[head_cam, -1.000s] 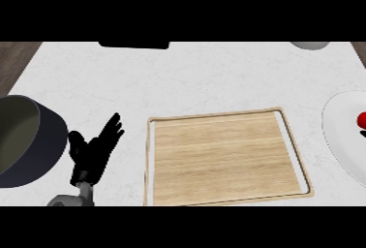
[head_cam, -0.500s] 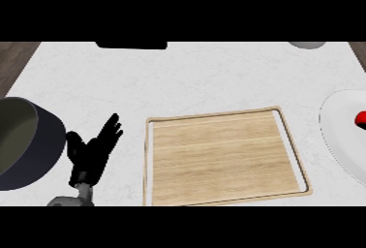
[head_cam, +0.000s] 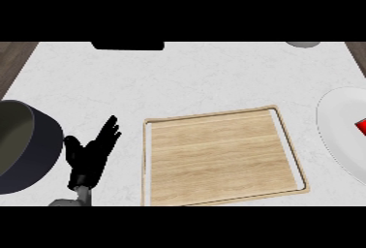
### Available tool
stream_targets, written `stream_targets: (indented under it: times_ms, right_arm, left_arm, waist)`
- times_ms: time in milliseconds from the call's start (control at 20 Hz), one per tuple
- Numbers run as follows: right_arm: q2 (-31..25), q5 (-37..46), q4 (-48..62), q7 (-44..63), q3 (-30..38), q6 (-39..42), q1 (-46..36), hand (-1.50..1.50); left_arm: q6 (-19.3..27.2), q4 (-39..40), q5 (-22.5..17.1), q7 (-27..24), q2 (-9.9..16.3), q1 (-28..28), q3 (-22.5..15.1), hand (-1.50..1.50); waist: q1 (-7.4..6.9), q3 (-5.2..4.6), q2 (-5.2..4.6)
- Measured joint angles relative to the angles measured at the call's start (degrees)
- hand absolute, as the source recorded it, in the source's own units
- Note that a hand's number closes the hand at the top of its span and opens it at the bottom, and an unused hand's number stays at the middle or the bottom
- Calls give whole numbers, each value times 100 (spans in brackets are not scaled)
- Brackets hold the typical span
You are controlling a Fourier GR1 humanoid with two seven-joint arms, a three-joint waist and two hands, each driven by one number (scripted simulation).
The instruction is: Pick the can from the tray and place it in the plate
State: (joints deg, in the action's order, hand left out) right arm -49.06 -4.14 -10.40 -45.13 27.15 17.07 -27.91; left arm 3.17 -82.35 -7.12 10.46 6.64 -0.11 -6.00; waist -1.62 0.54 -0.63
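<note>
In the head view, the left hand (head_cam: 89, 155) shows at the lower left of the frame, coming up from the bottom edge on a short stretch of grey forearm; its black fingers are straight and spread, pointing up and slightly right, the thumb out to the left, and it holds nothing. It rests just beside the left rim of the wooden tray (head_cam: 221, 157), which fills the lower middle of the frame and lies flat on the white marble counter (head_cam: 193, 77). To the left of the hand, a dark round pot (head_cam: 22, 145) is cut off by the left edge. At the far right a white plate (head_cam: 336, 131) is partly cut off by the frame, and on it, at the right edge, a bit of the red can (head_cam: 361, 131) shows. A black object (head_cam: 127, 45) sits at the upper left, and a grey round thing (head_cam: 304, 44) at the upper right. The right hand does not show.
</note>
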Motion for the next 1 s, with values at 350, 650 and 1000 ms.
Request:
stream_targets:
  times_ms: [350,650,1000]
  right_arm:
    - [-347,66,-77,-99,-96,789,706,-150]
    - [-491,218,-306,-340,-253,806,1347,-150]
    - [-562,366,-495,-638,-406,655,1915,-150]
  left_arm:
    - [-14,-62,-31,70,20,61,52,0]
    - [-4,-106,-28,67,15,125,76,0]
    - [94,-117,40,125,-60,127,49,0]
  waist:
    - [78,0,23]
    - [122,4,37]
    - [159,4,54]
